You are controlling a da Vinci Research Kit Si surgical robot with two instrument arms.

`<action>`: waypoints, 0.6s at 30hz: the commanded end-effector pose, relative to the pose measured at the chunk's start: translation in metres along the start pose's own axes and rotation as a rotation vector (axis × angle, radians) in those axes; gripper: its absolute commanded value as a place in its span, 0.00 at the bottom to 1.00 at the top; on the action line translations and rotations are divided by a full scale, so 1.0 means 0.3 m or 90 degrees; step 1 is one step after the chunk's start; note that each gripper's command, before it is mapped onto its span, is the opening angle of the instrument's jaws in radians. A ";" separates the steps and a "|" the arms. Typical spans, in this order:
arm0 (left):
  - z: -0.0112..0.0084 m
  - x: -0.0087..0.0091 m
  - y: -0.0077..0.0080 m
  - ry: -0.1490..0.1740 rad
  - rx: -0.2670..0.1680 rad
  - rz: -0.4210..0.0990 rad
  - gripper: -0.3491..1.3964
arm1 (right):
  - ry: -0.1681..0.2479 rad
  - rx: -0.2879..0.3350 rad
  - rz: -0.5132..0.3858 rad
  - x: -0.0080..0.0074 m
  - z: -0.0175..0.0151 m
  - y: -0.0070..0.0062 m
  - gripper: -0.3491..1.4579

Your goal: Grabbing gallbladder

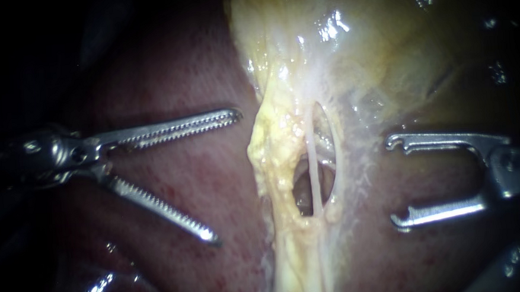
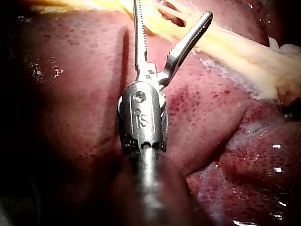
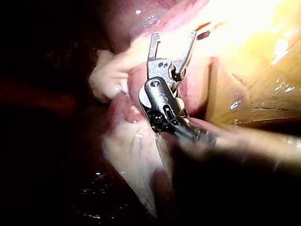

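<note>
The yellowish gallbladder fills the upper middle and narrows downward into a pale fatty band. A window in that band shows a thin whitish tube. My left instrument lies over the liver to the left of the band, its toothed jaws spread wide and holding nothing. My right instrument stands right of the band with its two hooked jaws apart and empty. In the left wrist view my left instrument points at the band. In the right wrist view my right instrument gapes toward bright yellow tissue.
Dark red liver lies on both sides of the band and under both instruments. A wet, glistening fold shows at the lower left. In the right wrist view, pale lumps of tissue sit beside my right instrument.
</note>
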 end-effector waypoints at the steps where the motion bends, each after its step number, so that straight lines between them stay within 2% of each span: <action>1: -0.0004 -0.0001 -0.0001 -0.001 0.001 -0.003 0.82 | 0.000 0.000 0.000 -0.0001 0.000 0.0000 0.53; 3: -0.0018 -0.0001 -0.0007 0.004 -0.010 -0.018 0.81 | 0.000 0.000 0.000 -0.0001 0.000 -0.0001 0.53; 11: -0.0041 0.0009 -0.0001 0.043 -0.032 -0.060 0.78 | 0.000 0.001 -0.001 -0.0005 0.000 -0.0002 0.53; 18: -0.0056 0.0004 0.0003 0.086 -0.068 -0.126 0.72 | 0.000 0.001 -0.001 -0.0005 0.000 -0.0002 0.53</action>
